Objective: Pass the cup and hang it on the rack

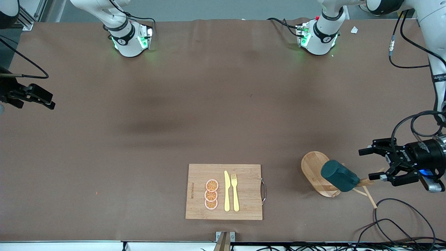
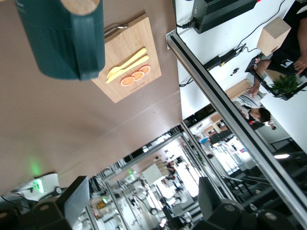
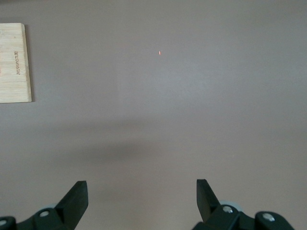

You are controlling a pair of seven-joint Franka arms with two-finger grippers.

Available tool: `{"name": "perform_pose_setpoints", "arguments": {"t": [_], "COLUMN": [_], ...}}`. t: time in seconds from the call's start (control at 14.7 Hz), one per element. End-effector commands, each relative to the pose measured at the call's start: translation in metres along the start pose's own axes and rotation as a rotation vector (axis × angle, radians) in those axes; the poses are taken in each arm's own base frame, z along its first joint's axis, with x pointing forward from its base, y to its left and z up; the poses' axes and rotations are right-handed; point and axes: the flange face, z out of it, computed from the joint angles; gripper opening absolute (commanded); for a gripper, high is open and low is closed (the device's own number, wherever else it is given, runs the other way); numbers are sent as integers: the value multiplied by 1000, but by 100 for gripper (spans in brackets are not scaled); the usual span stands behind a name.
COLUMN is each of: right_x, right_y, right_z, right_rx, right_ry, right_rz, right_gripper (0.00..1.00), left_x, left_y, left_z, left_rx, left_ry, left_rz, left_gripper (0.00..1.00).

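Note:
The dark teal cup (image 1: 339,175) hangs tilted on a peg of the light wooden rack (image 1: 313,165), over the rack's oval base, toward the left arm's end of the table. Its handle is hidden. My left gripper (image 1: 367,164) is open just beside the cup, apart from it, with nothing between its fingers. In the left wrist view the cup (image 2: 62,43) shows with a wooden rack (image 2: 79,5) end against it, well clear of the open left gripper (image 2: 142,189). My right gripper (image 1: 51,101) waits open at the right arm's end; the right wrist view shows the gripper (image 3: 141,189) over bare mat.
A bamboo cutting board (image 1: 244,190) with a metal handle lies near the front camera's edge, carrying orange slices (image 1: 211,194), a yellow knife (image 1: 227,191) and a fork (image 1: 235,191). Loose cables (image 1: 393,219) trail on the mat by the rack.

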Motion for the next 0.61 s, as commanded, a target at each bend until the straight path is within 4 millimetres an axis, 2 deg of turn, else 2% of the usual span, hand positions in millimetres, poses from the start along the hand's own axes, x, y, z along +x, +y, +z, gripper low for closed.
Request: {"name": "perform_pose_setpoints", "arguments": {"t": [0.0, 0.34, 0.54], "right_x": [-4, -4, -4], "right_y": [0, -2, -2], "right_z": [-4, -4, -3], "right_rx": [-13, -13, -13], "right_ry": [8, 9, 9], "right_rz": [-3, -6, -5], "right_gripper": [100, 100, 100], "left_x": [-38, -102, -127], "left_y": [6, 13, 12], "left_z": [8, 31, 37], "left_rx": [103, 375, 559], "left_ry": [62, 245, 363], "left_rz": [74, 307, 456], "left_gripper": [100, 100, 100]}}
